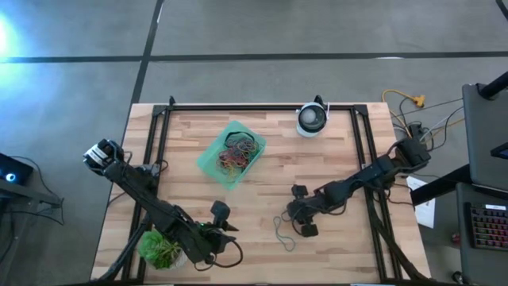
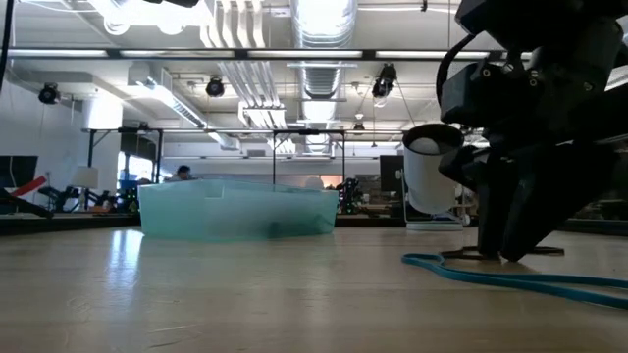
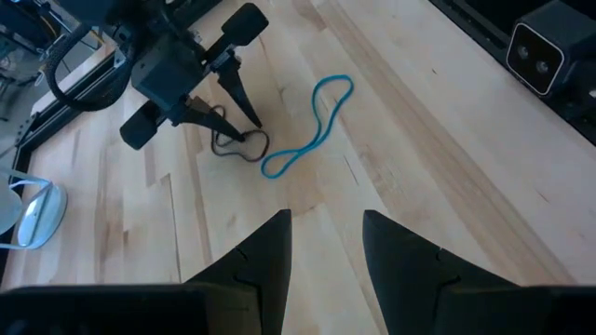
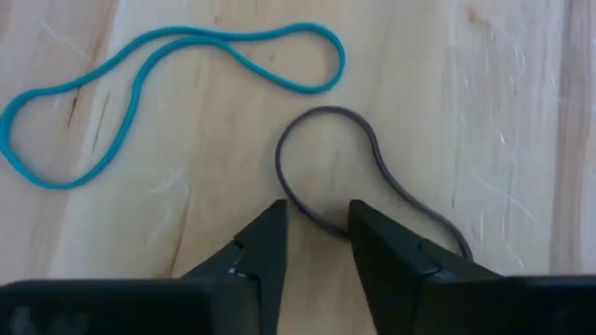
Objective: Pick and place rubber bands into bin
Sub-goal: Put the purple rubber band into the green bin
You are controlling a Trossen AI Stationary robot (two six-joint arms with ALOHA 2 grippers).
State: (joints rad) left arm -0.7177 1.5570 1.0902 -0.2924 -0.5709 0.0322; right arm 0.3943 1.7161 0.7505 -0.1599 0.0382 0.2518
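Observation:
The teal bin [image 1: 208, 163] stands far and left of the table's middle, with several coloured rubber bands [image 1: 240, 153] in it. Two loose bands lie flat on the wood near the front: a teal one [image 4: 228, 42] and a grey one [image 4: 326, 112]. My right gripper [image 4: 317, 237] points steeply down at the grey band, open, one finger on each side of the band's near strand. My left gripper [image 3: 326, 247] hangs open above the table near the front edge, left of the bands [image 1: 282, 232], with nothing between its fingers. My right gripper comes from above, slanting, with its fingertips [image 4: 358, 228] down at the wood. The grey band's strand [image 4: 312, 219] runs across the gap and passes under one fingertip. The band lies flat and slack on the table. Whether the fingers touch it, I cannot tell.
A white-and-black round device [image 1: 312, 119] stands at the far edge. A potted green plant [image 1: 161, 249] sits at the near left corner beside my left arm. A black frame [image 1: 262, 106] runs round the table. Bare wood lies between the bands and the bin.

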